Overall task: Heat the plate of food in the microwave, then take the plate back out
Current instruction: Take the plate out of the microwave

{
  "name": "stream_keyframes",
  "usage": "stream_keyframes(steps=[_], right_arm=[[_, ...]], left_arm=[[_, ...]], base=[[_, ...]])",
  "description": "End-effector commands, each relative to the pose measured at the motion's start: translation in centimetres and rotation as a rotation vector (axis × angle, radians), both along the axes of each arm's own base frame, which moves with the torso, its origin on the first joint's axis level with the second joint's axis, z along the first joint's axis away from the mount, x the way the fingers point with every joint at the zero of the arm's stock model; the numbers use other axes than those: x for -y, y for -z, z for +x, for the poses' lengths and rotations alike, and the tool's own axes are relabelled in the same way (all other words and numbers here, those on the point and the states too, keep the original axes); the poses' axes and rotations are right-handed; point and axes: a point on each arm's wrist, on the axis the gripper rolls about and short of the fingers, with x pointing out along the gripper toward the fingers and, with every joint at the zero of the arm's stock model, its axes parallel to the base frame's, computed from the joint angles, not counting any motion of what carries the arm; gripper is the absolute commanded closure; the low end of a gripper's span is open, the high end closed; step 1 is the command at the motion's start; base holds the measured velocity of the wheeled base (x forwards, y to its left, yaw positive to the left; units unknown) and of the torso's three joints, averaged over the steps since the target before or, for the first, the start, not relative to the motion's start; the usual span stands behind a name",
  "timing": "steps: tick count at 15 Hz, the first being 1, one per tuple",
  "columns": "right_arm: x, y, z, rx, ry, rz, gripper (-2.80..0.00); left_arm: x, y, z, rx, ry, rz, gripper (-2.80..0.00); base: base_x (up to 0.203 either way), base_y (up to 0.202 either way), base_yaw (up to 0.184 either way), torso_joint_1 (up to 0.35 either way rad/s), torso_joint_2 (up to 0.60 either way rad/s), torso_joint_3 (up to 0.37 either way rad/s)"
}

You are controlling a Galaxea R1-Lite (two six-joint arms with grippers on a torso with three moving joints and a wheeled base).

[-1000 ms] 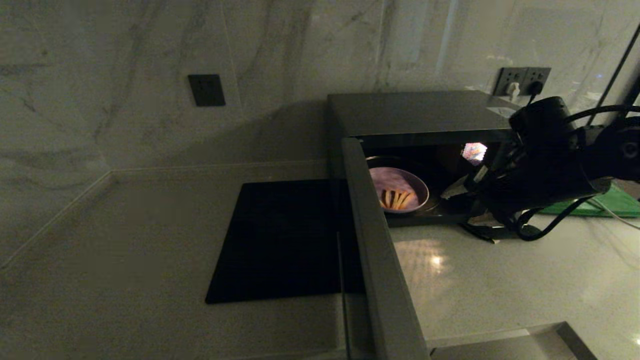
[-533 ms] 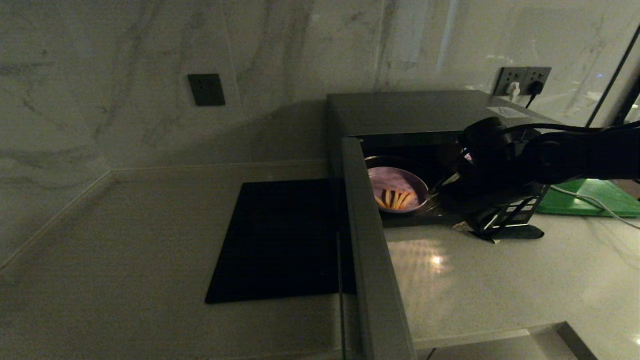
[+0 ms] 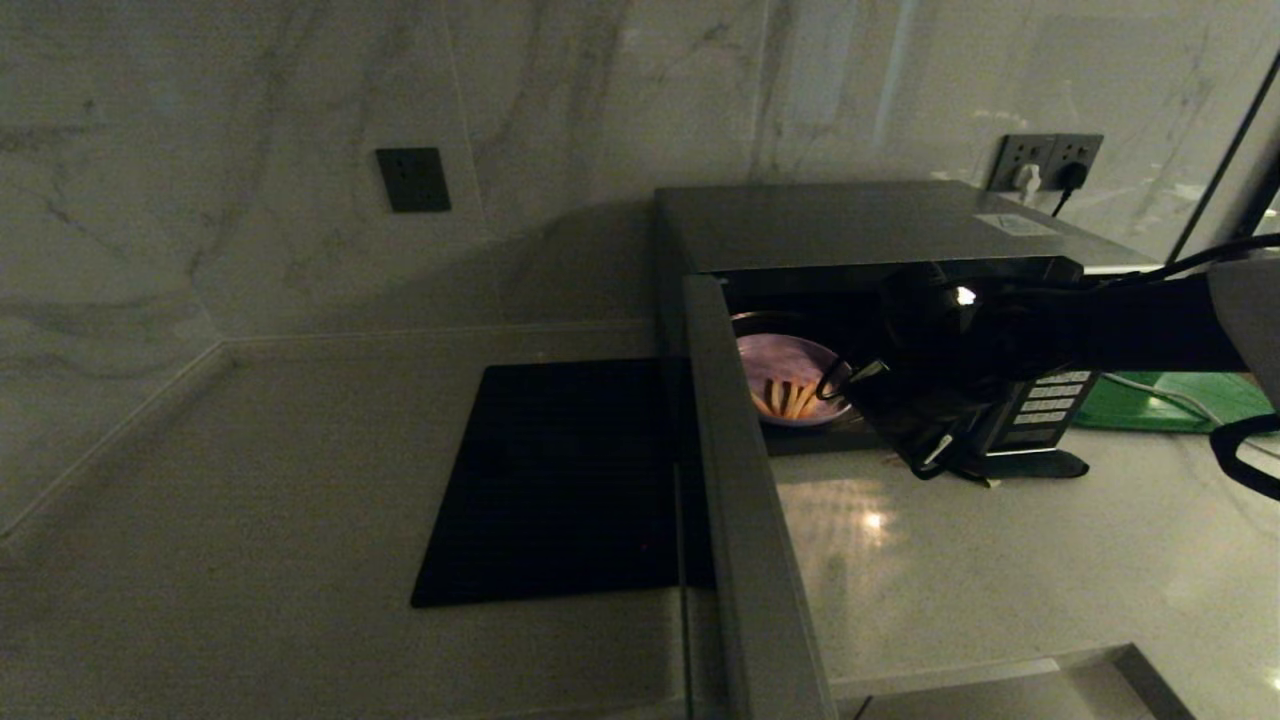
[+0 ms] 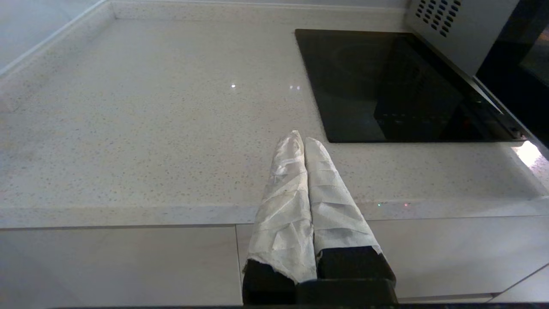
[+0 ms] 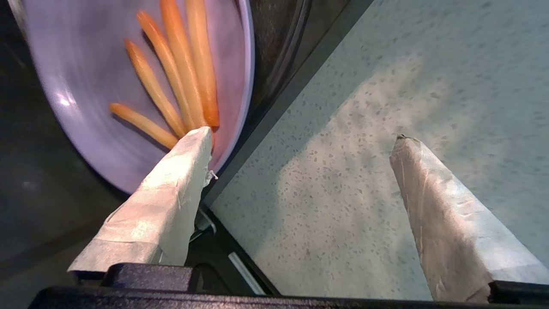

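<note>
The boxy silver-grey microwave (image 3: 850,225) stands at the back edge of the pale speckled stone desk (image 3: 1000,560), with its door (image 3: 745,500) swung wide open. Inside it sits the round pale lavender plate of orange-brown food sticks (image 3: 790,375). The right end effector (image 5: 300,141) is at the microwave's mouth with its paper-wrapped fingers (image 5: 171,193) spread wide, holding nothing; one tip is just over the plate's rim. The left end effector (image 4: 303,141) hangs near the desk's front edge, fingers pressed together, empty, beside the flat black cooktop (image 4: 399,86).
</note>
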Motion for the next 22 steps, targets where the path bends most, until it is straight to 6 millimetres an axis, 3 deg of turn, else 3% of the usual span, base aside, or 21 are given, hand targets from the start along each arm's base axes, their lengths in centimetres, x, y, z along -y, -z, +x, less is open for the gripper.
stream_keyframes(steps=[1, 7, 22], right_arm=[[-0.5, 1.0, 0.6, -0.015, -0.001, -0.002, -2.8], [-0.8, 2.5, 1.6, -0.03, 0.016, -0.034, -2.8], [-0.7, 3.0, 1.5, -0.033, 0.054, -0.086, -2.8]], left_arm=[[0.0, 0.0, 0.0, 0.001, -0.001, -0.001, 0.0], [0.0, 0.0, 0.0, 0.001, -0.002, -0.001, 0.0], [0.0, 0.0, 0.0, 0.001, -0.002, -0.001, 0.0]], base=[[0.0, 0.0, 0.0, 0.0, 0.0, 0.0], [0.0, 0.0, 0.0, 0.0, 0.0, 0.0], [0.0, 0.0, 0.0, 0.0, 0.0, 0.0]])
